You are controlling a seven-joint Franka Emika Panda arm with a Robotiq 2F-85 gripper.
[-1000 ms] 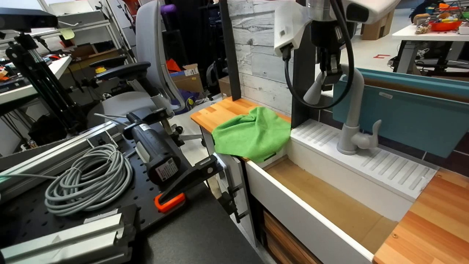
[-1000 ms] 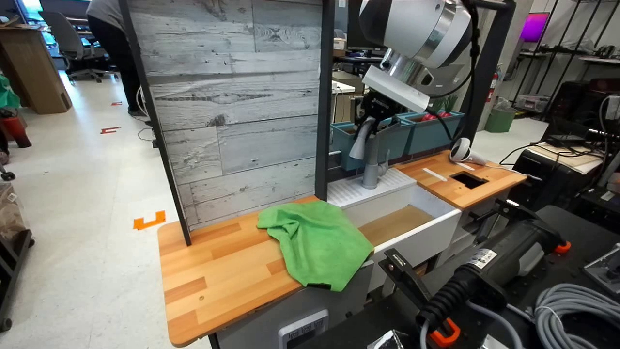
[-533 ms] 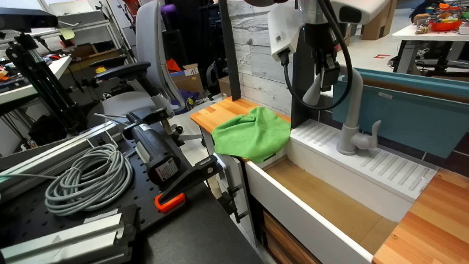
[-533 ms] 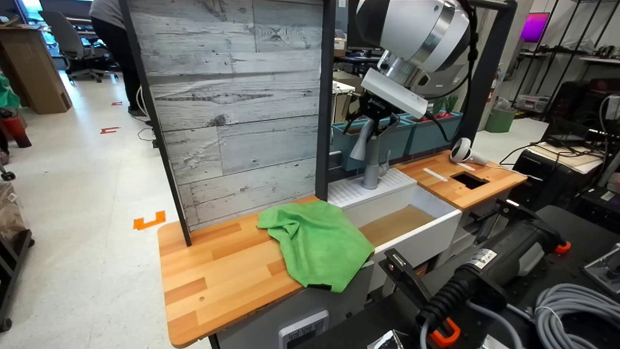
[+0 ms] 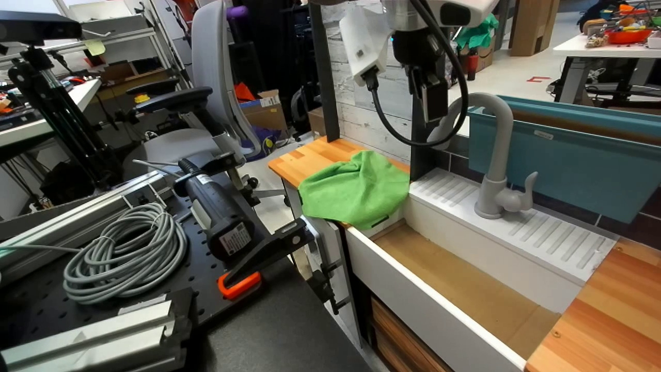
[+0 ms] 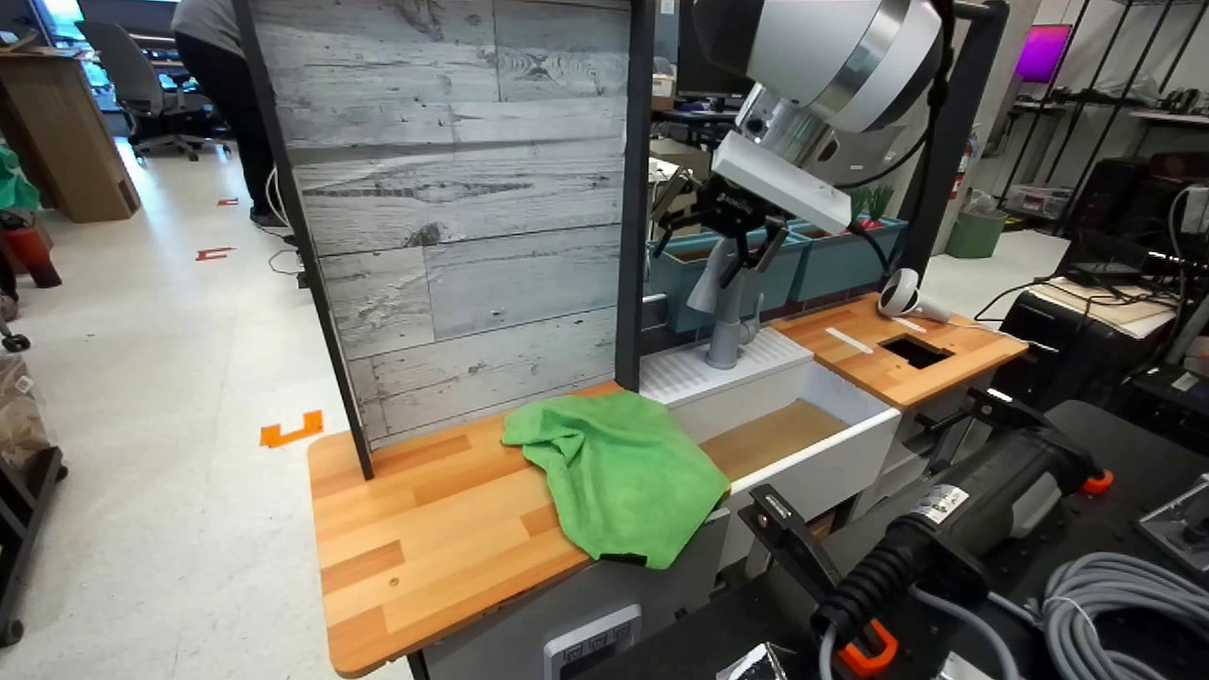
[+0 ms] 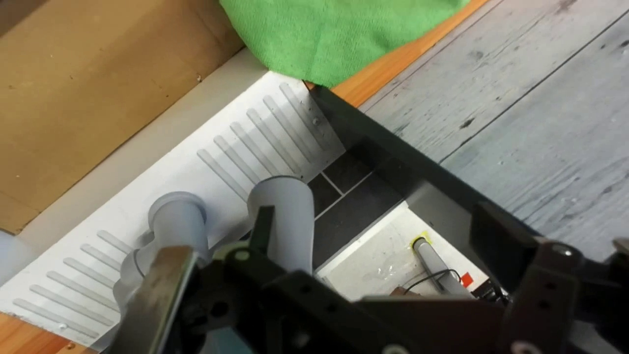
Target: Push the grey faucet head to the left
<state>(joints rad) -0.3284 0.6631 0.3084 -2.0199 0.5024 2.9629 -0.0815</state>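
The grey faucet head (image 5: 501,134) is a matte arched spout on a round base, with a small side lever (image 5: 529,190). It stands upright on the white ribbed ledge behind the sink, its outlet end partly covered by my gripper in both exterior views. My gripper (image 6: 694,265) is open, its fingers spread wide over the top of the spout. In the wrist view the gap between the fingers holds nothing, and one finger (image 7: 263,228) crosses in front of the grey outlet tube (image 7: 290,211). Whether that finger touches the spout I cannot tell.
Teal planter boxes (image 5: 568,160) stand right behind the faucet. A dark post (image 6: 635,189) and a grey wood-look panel (image 6: 453,189) rise beside it. The white sink (image 5: 439,305) lies in front, and a green cloth (image 5: 356,191) drapes over the wooden counter (image 6: 444,529).
My gripper's fingers have spread from close together to wide apart. The gripper has shifted off toward the outlet side of the spout. The faucet itself looks almost unmoved.
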